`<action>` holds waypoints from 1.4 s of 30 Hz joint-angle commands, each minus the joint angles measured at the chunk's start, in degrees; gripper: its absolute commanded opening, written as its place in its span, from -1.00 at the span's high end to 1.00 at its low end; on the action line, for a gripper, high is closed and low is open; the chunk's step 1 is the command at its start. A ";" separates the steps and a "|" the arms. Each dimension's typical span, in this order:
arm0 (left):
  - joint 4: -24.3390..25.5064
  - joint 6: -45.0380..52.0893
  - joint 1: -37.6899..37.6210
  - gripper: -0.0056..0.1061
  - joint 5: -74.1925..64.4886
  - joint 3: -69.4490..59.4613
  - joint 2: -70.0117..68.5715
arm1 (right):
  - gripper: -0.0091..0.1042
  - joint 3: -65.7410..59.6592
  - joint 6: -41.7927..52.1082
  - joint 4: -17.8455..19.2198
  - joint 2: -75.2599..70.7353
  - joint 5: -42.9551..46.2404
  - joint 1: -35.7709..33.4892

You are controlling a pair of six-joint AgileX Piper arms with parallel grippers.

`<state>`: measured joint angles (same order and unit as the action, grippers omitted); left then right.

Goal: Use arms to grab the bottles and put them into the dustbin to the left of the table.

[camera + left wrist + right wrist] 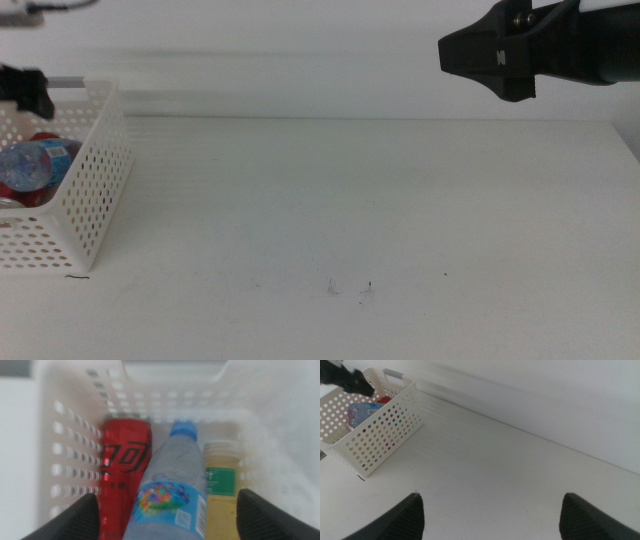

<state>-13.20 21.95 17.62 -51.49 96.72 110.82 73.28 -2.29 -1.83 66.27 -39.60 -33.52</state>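
Note:
The white perforated dustbin (95, 190) stands at the table's left edge. In the left wrist view three things lie side by side in it: the red soda can (125, 472), the clear water bottle with blue cap (172, 485) and the yellow tea bottle with green label (220, 485). My left gripper (169, 496) hovers above the bin's inside, open and empty; in the middle view it shows at the far left over the rim (30, 92). My right gripper (490, 58) hangs high over the table's back right, open and empty (490, 497).
The white table (380, 210) has a few tiny dark specks near its front middle (350, 290). The dustbin also shows in the right wrist view (375, 435), with the left gripper (347, 379) above it. A white wall runs behind the table.

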 commanded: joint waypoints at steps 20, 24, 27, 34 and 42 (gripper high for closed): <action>-4.25 2.19 -22.46 -0.78 3.67 -15.63 -41.09 | -0.70 0.44 0.64 -0.05 -0.20 0.57 -0.10; -7.48 2.81 -25.96 -0.78 9.72 -25.21 -51.26 | -0.70 0.44 0.64 -0.05 -0.20 0.57 -0.10; -12.10 6.60 -28.42 -0.78 18.30 -34.09 -59.28 | -0.70 0.44 0.64 -0.05 -0.20 0.57 -0.10; -16.42 7.59 -29.64 -0.78 29.94 -46.97 -72.25 | -0.70 0.44 0.64 -0.05 -0.20 0.57 -0.10; -16.44 6.65 -29.64 -0.78 28.89 -47.82 -72.98 | -0.70 0.44 0.64 -0.05 -0.20 0.57 -0.10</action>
<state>-29.20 29.41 -11.69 -22.89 49.10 38.08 73.28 -2.29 -1.83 66.27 -39.60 -33.52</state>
